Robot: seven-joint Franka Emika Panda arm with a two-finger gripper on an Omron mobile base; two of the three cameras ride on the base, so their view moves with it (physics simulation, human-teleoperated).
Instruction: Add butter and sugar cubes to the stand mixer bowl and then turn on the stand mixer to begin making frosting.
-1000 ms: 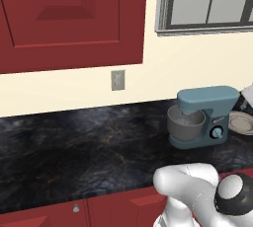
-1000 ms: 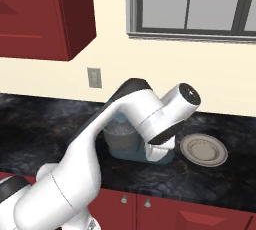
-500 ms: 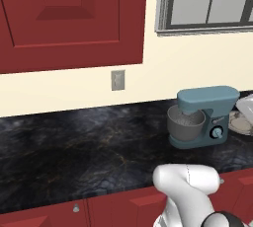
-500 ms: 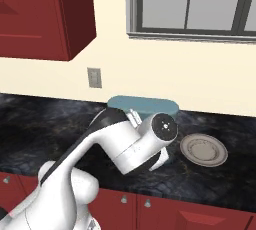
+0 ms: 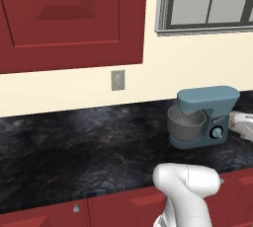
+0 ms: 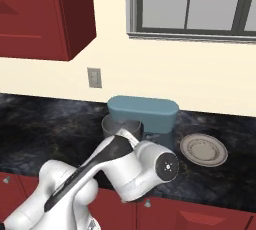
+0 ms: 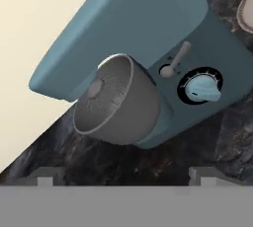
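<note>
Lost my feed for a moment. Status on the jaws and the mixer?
Jaws open, empty, facing the stand mixer. Stand mixer bowl seated under the head; dial untouched. Plate beside the mixer.

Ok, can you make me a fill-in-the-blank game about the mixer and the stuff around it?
1. The stand mixer stands on a counter that is dark like ____ marble.
2. The dial on the mixer's column is bright ____.
3. In the right base view, the round grey plate lies to the ____ of the mixer.
4. The stand mixer bowl sits under the mixer's ____.

Missing words: black; blue; right; head
</note>
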